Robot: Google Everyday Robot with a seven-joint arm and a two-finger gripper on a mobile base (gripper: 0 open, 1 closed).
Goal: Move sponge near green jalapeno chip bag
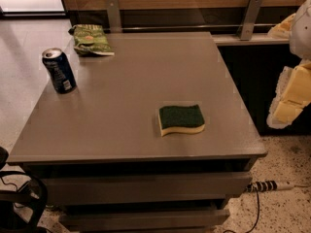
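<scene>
You see the sponge (181, 119) lying flat, green side up, toward the front right of the grey table (136, 81). The green jalapeno chip bag (91, 39) sits at the far left corner, well apart from it (a blue soda can (59, 70) stands near the bag). Your gripper (287, 101) hangs beyond the table's right edge, touching nothing; whether it is open or closed, you cannot tell.

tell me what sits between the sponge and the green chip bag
Bare tabletop from sponge to green jalapeno chip bag in the camera view. The soda can stands left of that line; the hand is beyond the table's right edge.
</scene>
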